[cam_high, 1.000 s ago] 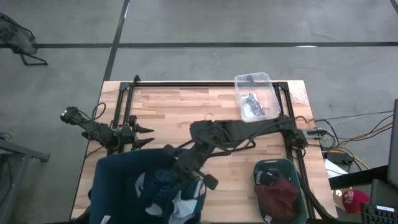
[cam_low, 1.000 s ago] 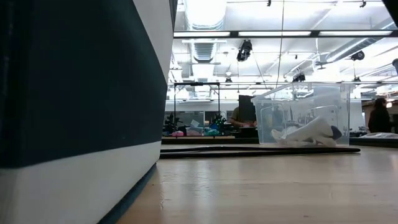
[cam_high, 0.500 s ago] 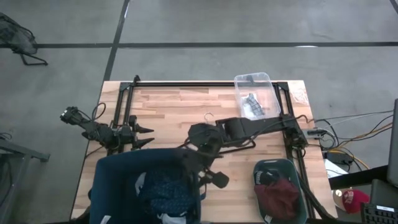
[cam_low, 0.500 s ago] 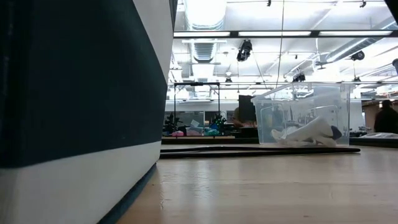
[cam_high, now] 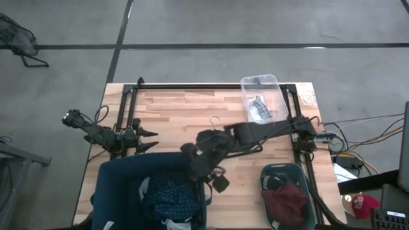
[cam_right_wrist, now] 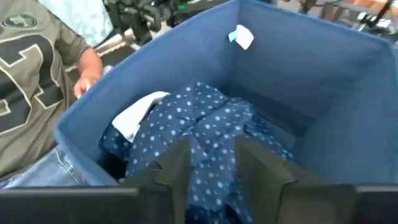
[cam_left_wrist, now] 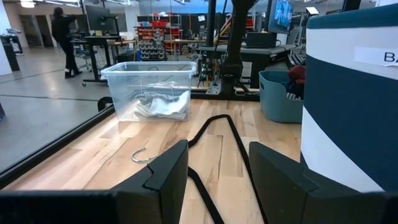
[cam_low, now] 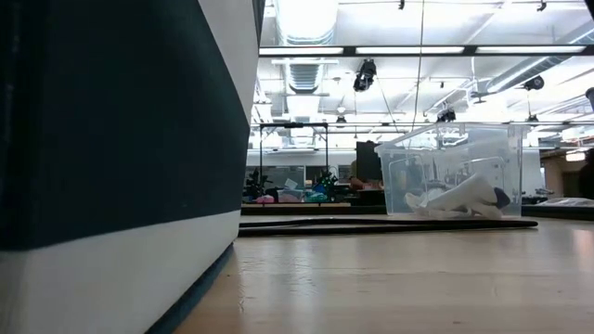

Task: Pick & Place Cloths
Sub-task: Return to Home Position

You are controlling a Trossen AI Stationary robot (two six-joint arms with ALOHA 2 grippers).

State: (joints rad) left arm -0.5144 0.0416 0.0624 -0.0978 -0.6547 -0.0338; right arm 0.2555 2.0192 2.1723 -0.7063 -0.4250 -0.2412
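Over the right-hand rim of the blue bin (cam_high: 108, 167), at lower centre of the high view, the right gripper (cam_high: 214, 180) hangs at the end of an arm stretched across from the table's (cam_high: 179, 105) right edge. The navy dotted shirt (cam_high: 172, 191) lies inside the bin with a pale shirt (cam_high: 143, 189) showing beside it. The left gripper (cam_high: 155, 139) waits at centre left, just above the bin's top rim, fingers spread. At lower right a teal tub (cam_high: 305, 176) holds the maroon piece (cam_high: 287, 201) and a black printed garment (cam_high: 275, 182); at upper right a clear box (cam_high: 276, 82) holds the socks (cam_high: 257, 105). The wire hanger (cam_high: 214, 120) lies mid-table, close under the right arm.

From table height only the bin's wall at left and the clear box at right show; neither gripper is in view.

Past the left wrist's parted, empty fingers lie the hanger, the clear box and the bin's wall at the frame's right.

Looking down past the right wrist's fingers, they stand apart with nothing between them, the dotted shirt loose below. A person (cam_right_wrist: 37, 74) stands at the frame's left, just outside the bin.

To go home cleanly, I judge the right arm should rise straight first, clearing rim and fabric, then fold back above the hanger, jaws left spread
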